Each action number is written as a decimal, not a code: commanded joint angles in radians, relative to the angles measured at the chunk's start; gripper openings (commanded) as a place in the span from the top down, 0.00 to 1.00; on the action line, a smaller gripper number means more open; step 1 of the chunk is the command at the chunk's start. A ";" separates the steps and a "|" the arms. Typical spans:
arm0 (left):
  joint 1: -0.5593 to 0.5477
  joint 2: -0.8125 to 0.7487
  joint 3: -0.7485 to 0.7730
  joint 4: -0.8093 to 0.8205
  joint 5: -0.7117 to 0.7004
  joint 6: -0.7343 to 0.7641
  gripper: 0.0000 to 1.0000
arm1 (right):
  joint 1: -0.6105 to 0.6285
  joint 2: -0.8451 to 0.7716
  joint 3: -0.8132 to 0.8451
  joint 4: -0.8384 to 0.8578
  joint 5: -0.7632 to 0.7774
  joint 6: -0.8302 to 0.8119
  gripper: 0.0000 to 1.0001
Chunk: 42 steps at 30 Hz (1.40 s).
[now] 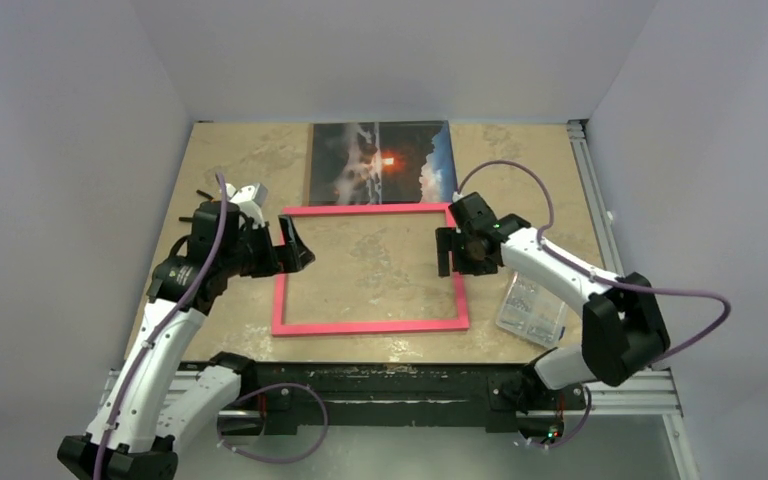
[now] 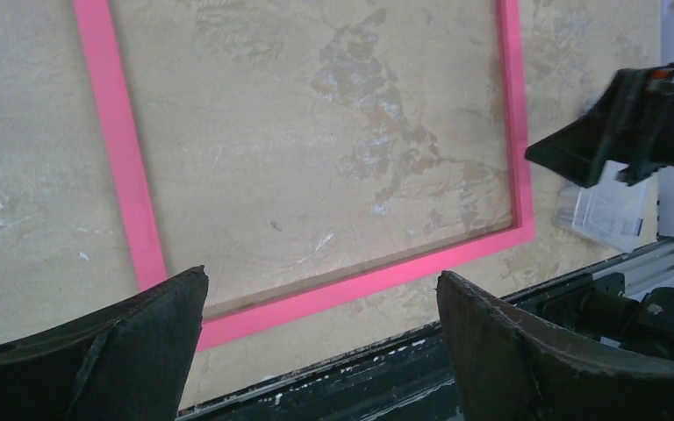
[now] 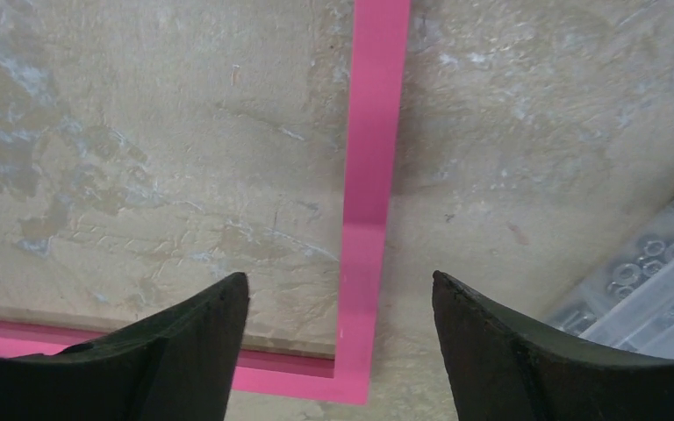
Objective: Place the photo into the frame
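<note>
The left gripper [image 1: 298,245] hovered beside the left rail of the frame [image 1: 370,326], jaws wide. The right gripper [image 1: 446,252] straddled its right rail, jaws apart, holding nothing. The pink frame lay flat on the table [image 1: 230,160]. The sunset photo [image 1: 382,163] lay face up just behind it.

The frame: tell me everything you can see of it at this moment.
The frame is a narrow bright pink rectangle, empty, with bare table showing through its opening. It lies flat mid-table, its far rail right beside the photo. The open left gripper and right gripper hang above its side rails, not gripping it.
</note>
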 commanded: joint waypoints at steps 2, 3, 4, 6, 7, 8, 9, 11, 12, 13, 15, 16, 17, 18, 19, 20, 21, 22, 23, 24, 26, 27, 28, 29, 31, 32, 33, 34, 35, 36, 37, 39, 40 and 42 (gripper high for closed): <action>-0.046 -0.062 0.086 0.076 -0.015 -0.041 0.00 | 0.078 0.105 0.063 -0.042 0.147 0.069 0.29; -0.047 -0.073 0.083 0.088 -0.007 -0.046 0.00 | 0.085 0.123 0.068 -0.044 0.161 0.073 0.30; -0.050 -0.084 0.077 0.098 0.006 -0.048 0.00 | 0.090 0.140 0.072 -0.049 0.176 0.076 0.33; -0.053 -0.103 0.061 0.113 0.028 -0.049 0.00 | 0.098 0.168 0.077 -0.047 0.188 0.079 0.38; -0.055 -0.111 0.051 0.118 0.037 -0.046 0.00 | 0.102 0.177 0.075 -0.041 0.187 0.078 0.41; -0.057 -0.120 0.040 0.121 0.043 -0.043 0.00 | 0.105 0.188 0.071 -0.031 0.182 0.078 0.44; -0.058 -0.125 0.029 0.121 0.048 -0.040 0.00 | 0.110 0.199 0.066 -0.021 0.174 0.078 0.47; -0.065 -0.138 -0.002 0.141 0.069 -0.030 0.00 | 0.120 0.222 0.061 -0.005 0.164 0.079 0.53; -0.068 -0.142 -0.017 0.148 0.075 -0.027 0.00 | 0.126 0.232 0.058 0.000 0.165 0.079 0.57; -0.072 -0.143 -0.033 0.157 0.083 -0.026 0.00 | 0.128 0.242 0.057 0.004 0.165 0.078 0.61; -0.084 -0.135 -0.061 0.171 0.102 -0.022 0.00 | 0.129 0.257 0.057 0.011 0.152 0.076 0.67; -0.095 -0.128 -0.072 0.178 0.112 -0.014 0.00 | 0.129 0.260 0.057 0.013 0.147 0.073 0.72; -0.114 -0.120 -0.083 0.182 0.116 -0.008 0.00 | 0.129 0.261 0.057 0.013 0.140 0.071 0.78; -0.131 -0.113 -0.095 0.187 0.112 -0.002 0.00 | 0.130 0.260 0.060 0.010 0.137 0.067 0.81; -0.153 -0.109 -0.110 0.194 0.108 0.003 0.00 | 0.130 0.258 0.063 0.006 0.137 0.066 0.86; -0.176 -0.107 -0.126 0.205 0.101 0.008 0.00 | 0.129 0.255 0.065 0.002 0.135 0.062 0.90; -0.197 -0.105 -0.145 0.221 0.099 0.011 0.00 | 0.129 0.254 0.069 -0.003 0.132 0.062 0.94; -0.222 -0.103 -0.162 0.239 0.094 0.012 0.00 | 0.129 0.253 0.074 -0.008 0.129 0.058 0.96; -0.244 -0.099 -0.176 0.258 0.088 0.013 0.00 | 0.129 0.251 0.078 -0.015 0.122 0.056 0.99; -0.271 -0.093 -0.186 0.277 0.081 0.013 0.00 | 0.130 0.248 0.082 -0.021 0.113 0.056 1.00; -0.329 -0.076 -0.200 0.312 0.062 0.018 0.00 | 0.129 0.237 0.092 -0.027 0.074 0.055 1.00; -0.361 -0.065 -0.205 0.324 0.050 0.025 0.00 | 0.130 0.228 0.097 -0.035 0.067 0.056 1.00; -0.391 -0.049 -0.206 0.334 0.032 0.032 0.00 | 0.129 0.218 0.106 -0.048 0.064 0.054 1.00; -0.424 -0.026 -0.203 0.340 0.013 0.045 0.00 | 0.129 0.208 0.119 -0.064 0.059 0.053 1.00; -0.489 0.012 -0.189 0.344 -0.033 0.068 0.00 | 0.129 0.186 0.153 -0.097 0.050 0.049 1.00; -0.522 0.030 -0.181 0.349 -0.058 0.080 0.00 | 0.129 0.177 0.169 -0.117 0.045 0.049 1.00; -0.564 0.048 -0.174 0.353 -0.078 0.090 0.00 | 0.129 0.169 0.183 -0.132 0.037 0.049 1.00; -0.584 0.068 -0.163 0.356 -0.105 0.099 0.00 | 0.128 0.161 0.199 -0.149 0.028 0.049 1.00; -0.628 0.086 -0.154 0.358 -0.134 0.107 0.00 | 0.127 0.158 0.218 -0.165 0.020 0.050 1.00; -0.660 0.101 -0.146 0.362 -0.165 0.115 0.00 | 0.127 0.157 0.236 -0.186 0.011 0.052 1.00; -0.694 0.116 -0.139 0.368 -0.196 0.123 0.00 | 0.128 0.157 0.256 -0.207 0.001 0.053 1.00; -0.758 0.151 -0.123 0.378 -0.258 0.139 0.00 | 0.128 0.154 0.293 -0.245 -0.013 0.059 1.00; -0.794 0.167 -0.114 0.380 -0.293 0.147 0.00 | 0.128 0.151 0.308 -0.260 -0.024 0.059 1.00; -0.866 0.206 -0.079 0.357 -0.389 0.157 0.00 | 0.127 0.150 0.346 -0.292 -0.040 0.060 1.00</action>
